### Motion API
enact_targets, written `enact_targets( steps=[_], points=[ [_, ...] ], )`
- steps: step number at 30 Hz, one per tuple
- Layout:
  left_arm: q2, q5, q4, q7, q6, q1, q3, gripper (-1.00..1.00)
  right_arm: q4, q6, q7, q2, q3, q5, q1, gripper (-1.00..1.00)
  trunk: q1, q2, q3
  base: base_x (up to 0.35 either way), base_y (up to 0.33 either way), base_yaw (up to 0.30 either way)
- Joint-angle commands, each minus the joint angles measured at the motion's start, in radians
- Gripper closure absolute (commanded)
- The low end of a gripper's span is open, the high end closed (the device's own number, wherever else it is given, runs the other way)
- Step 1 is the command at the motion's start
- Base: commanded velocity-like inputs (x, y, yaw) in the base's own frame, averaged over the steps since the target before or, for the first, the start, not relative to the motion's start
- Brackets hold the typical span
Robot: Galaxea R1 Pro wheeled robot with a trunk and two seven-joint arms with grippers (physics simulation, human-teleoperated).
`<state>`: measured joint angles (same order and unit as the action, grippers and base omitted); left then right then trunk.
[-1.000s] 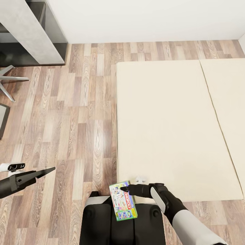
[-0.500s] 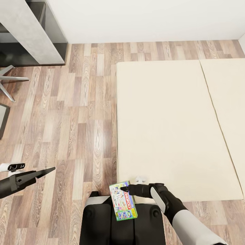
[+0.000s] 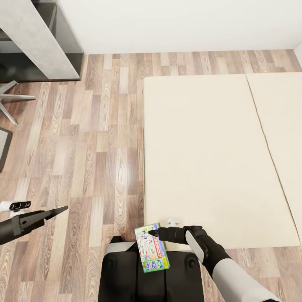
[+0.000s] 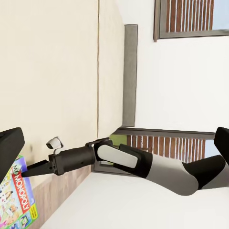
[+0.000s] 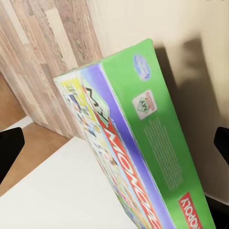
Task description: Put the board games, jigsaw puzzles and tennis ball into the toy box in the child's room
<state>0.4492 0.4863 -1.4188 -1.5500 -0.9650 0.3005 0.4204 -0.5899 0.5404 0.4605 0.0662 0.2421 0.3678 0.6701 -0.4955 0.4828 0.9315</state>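
Nothing has shifted over the last second: the head view is the same as before, and the robot stands with its base at the foot corner of the bed (image 3: 218, 159), both arms motionless. The right gripper (image 3: 154, 232) keeps its jaws clamped on the upper right edge of the Monopoly board game (image 3: 152, 247), which hangs flat in front of the robot's trunk, just off the bed's near corner and above the wood floor (image 3: 96, 147). The right wrist view shows the green-edged box close up, running between the two dark fingers. The left gripper (image 3: 58, 209) reaches out over the floor well to the left, carrying nothing; its fingers show as a single dark point and I cannot tell whether the jaws are apart or together. The beige cover of the bed looks bare where I can see it, so no second game is visible there. A corner of the table (image 3: 37, 37) sits at the far left, well apart from the robot, and the toy box is not something I can pick out from here. My judgement is that the pause marks the lift as finished; the game is secure, and what remains is to turn and drive toward the table to drop it in the box.
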Motion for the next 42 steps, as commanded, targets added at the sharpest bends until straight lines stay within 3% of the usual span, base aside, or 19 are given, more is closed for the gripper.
enact_targets(
  steps=[1, 42],
  points=[
    [0.000, 0.000, 0.000, -0.004, -0.011, 0.000, 0.000, -1.00, -0.001, 0.005, -0.001, 0.000, 0.001, 0.005, 0.000, -1.00, -0.001, 0.001, 0.000, 0.000, 0.000, 0.000],
    [0.000, -0.001, 0.000, -0.003, -0.011, 0.000, 0.000, -1.00, -0.003, 0.003, -0.002, -0.002, 0.003, 0.005, 0.000, -1.00, -0.001, 0.001, -0.064, 0.000, 0.000, 0.000]
  ],
)
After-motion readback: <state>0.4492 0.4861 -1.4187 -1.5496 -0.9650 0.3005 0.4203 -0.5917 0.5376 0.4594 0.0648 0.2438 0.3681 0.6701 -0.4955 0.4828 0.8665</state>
